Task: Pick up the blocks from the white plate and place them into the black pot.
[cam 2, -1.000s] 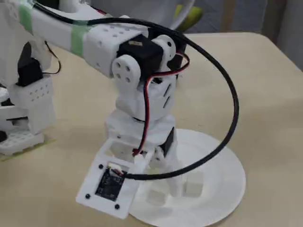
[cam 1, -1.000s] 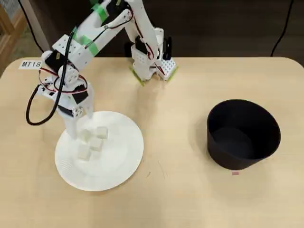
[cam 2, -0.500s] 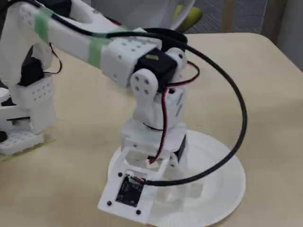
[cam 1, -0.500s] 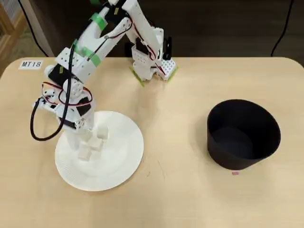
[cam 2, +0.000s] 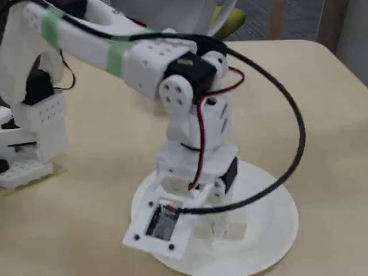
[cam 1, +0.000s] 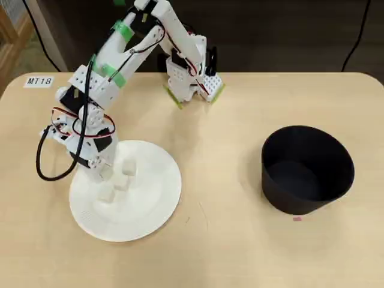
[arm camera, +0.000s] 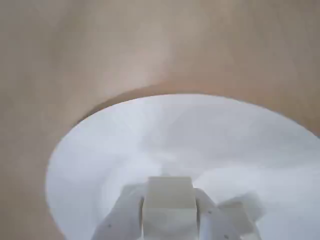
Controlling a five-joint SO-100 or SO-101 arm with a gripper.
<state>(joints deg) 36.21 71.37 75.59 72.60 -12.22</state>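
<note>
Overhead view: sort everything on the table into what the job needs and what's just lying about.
Needed:
gripper, shut on a block
other blocks on the plate
plate
pot, nothing visible inside

Lying about:
label "MT18" at the table's far left corner
small pink mark on the table by the pot

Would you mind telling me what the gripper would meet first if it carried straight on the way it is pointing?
Probably the white plate: the gripper points down over it, a block already between its fingers. How far it is above the plate is unclear.
</note>
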